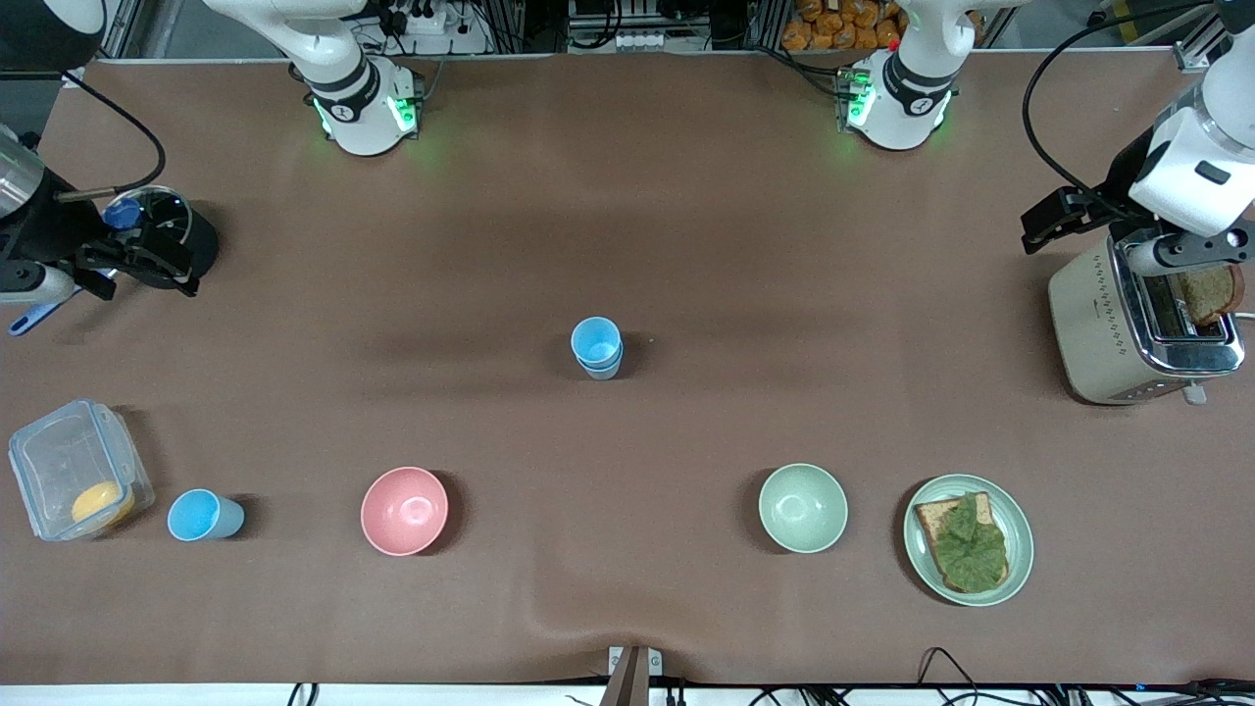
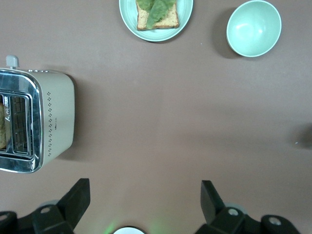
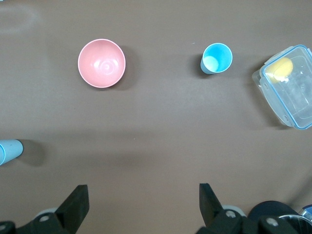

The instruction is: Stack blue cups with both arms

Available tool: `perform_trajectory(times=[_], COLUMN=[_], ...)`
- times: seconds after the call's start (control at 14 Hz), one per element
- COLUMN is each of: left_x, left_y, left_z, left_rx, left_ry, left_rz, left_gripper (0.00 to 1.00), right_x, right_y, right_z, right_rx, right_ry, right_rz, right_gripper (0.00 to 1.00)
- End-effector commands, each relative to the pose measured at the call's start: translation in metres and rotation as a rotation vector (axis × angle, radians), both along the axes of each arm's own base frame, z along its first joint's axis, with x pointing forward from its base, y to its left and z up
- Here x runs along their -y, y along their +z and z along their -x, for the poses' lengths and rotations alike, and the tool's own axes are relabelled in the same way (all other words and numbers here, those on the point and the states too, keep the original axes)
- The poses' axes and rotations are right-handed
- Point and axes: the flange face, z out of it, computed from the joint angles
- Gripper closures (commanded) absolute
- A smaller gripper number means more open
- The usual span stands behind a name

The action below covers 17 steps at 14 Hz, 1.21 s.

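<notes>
Two blue cups (image 1: 596, 347) stand nested in one stack at the middle of the table; the stack's edge also shows in the right wrist view (image 3: 7, 151). A third blue cup (image 1: 204, 515) stands upright between the clear box and the pink bowl, near the front camera; it also shows in the right wrist view (image 3: 216, 58) with a whitish patch inside. My right gripper (image 1: 147, 263) (image 3: 144, 191) is open and empty, up over the right arm's end of the table. My left gripper (image 1: 1054, 221) (image 2: 145, 187) is open and empty, up beside the toaster.
A pink bowl (image 1: 404, 510), a pale green bowl (image 1: 802, 507) and a plate with toast and lettuce (image 1: 1020, 549) line the side near the front camera. A toaster (image 1: 1108, 324) stands at the left arm's end. A clear box (image 1: 59, 461) and a dark round container (image 1: 181, 230) are at the right arm's end.
</notes>
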Motion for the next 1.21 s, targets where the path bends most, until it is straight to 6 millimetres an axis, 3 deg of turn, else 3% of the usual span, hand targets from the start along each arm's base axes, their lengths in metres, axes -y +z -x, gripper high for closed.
perform_trajectory(times=[0.0, 0.14, 1.14], left_x=[0.005, -0.002, 0.012], left_y=[0.005, 0.006, 0.010], left_z=[0.005, 0.004, 0.004], left_rx=[0.008, 0.006, 0.017], left_ry=[-0.039, -0.029, -0.092], left_rz=[-0.003, 0.004, 0.007], left_gripper=[0.00, 0.00, 0.00], right_x=[0.003, 0.004, 0.004], right_y=[0.003, 0.003, 0.003], right_z=[-0.003, -0.003, -0.003], right_rx=[-0.005, -0.005, -0.005], right_ry=[-0.004, -0.004, -0.005], right_rz=[-0.019, -0.019, -0.019], right_gripper=[0.00, 0.00, 0.00])
